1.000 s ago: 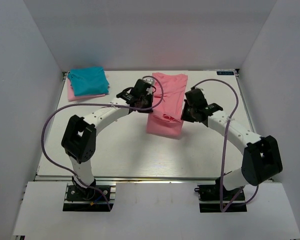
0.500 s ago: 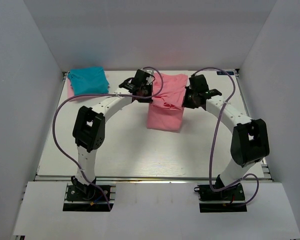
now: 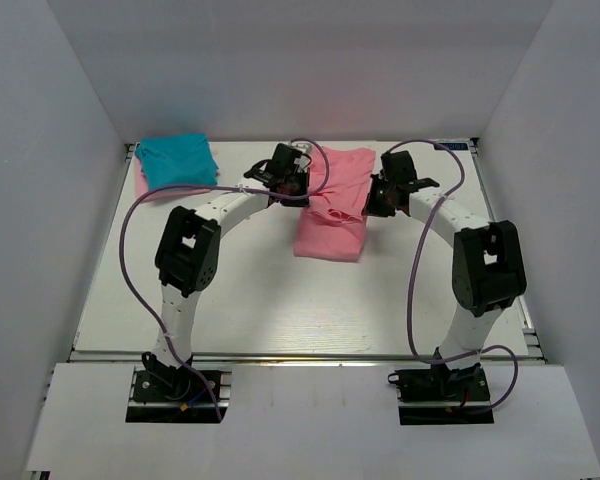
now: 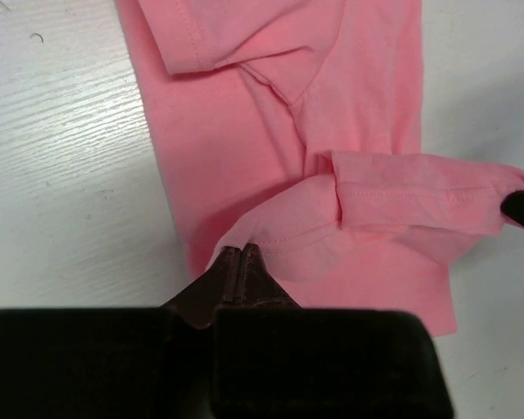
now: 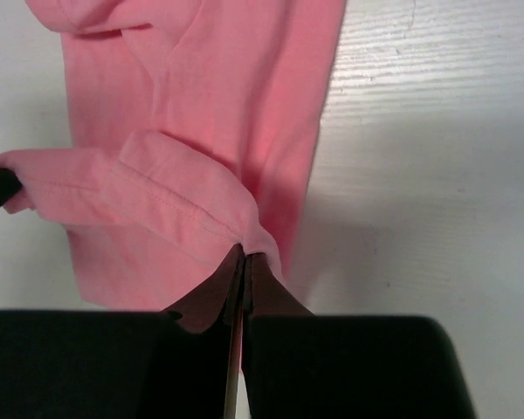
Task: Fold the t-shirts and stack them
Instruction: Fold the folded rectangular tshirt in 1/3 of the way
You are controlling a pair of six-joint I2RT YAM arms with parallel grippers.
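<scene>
White wood-grain table, plain white walls on 3 sides. My left gripper is pinched tight on one corner of a raised edge of the salmon-pink t-shirt. My right gripper is clamped the same way on the opp. corner, cloth between the fingers.

That stitched edge runs crosswise between the two tips, lifted off the layer below and sagging a bit mid-span. The rest of the shirt lies flat ahead of both tips and on the near side of them. Its long axis runs near-to-far, sleeves already turned in, far end beyond me. So the fold prob. goes straight on toward that far end, both arms level, about equally close.

Cloth is thin soft jersey w/ a matte, limp drape and creases easily. It'll likely bunch if one side leads.

Far-left corner, well apart: teal-blue t-shirt folded on top of pale pink t-shirt. Left arm is nearer that stack.
</scene>
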